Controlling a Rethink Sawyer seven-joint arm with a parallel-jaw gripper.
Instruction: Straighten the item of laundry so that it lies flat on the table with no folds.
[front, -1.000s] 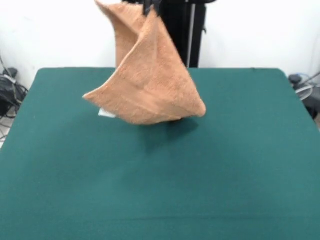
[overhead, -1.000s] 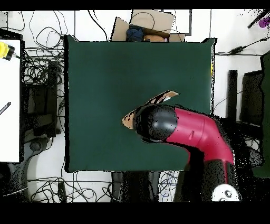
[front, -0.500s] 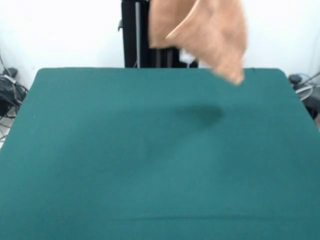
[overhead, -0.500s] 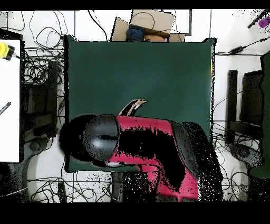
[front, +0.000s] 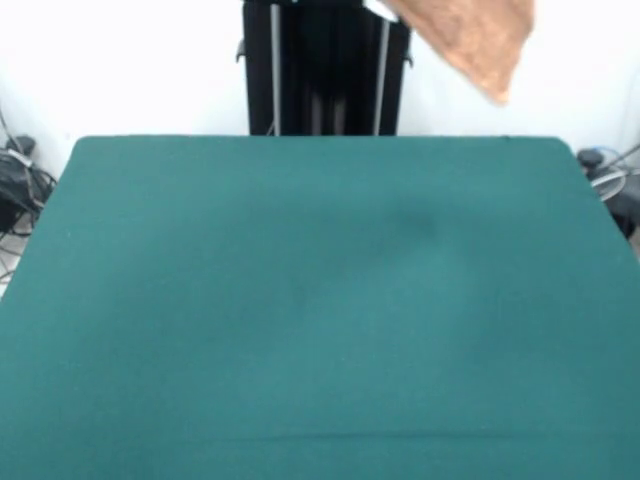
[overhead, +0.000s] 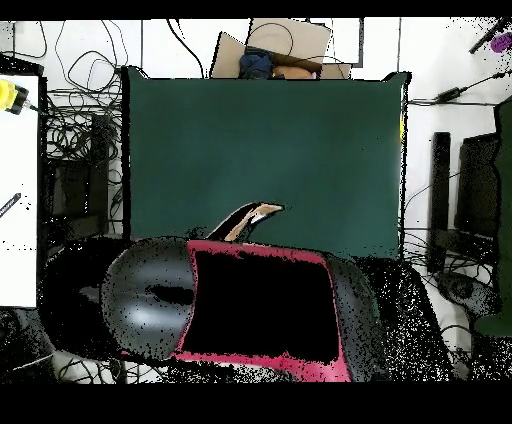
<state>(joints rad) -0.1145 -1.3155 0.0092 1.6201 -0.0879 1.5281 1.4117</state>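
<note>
The towel (front: 480, 40) has gone up and over to the right since a second ago. Back then it hung low, almost on the table (front: 300, 330). Now only its bottom corner shows at the top of the front view, high in the air, and nothing lies on the green top.

Going from left to right in the front view: there are some cables (front: 18, 180) by the table's left edge, then the black pedestal (front: 325, 65) behind the middle, then the hanging towel corner with a bit of its white tag (front: 380, 9), and more cables at the far right.

From above, the big red and black arm (overhead: 240, 300) hides most of the towel. Only a thin strip of the towel (overhead: 255, 217) peeks out past it. The claw is closed on the towel.

To do this step well, I think the arm should come down slowly. The loose corner should touch the table first. Then the arm can pull the cloth sideways so it rolls out flat, with no bunching.
</note>
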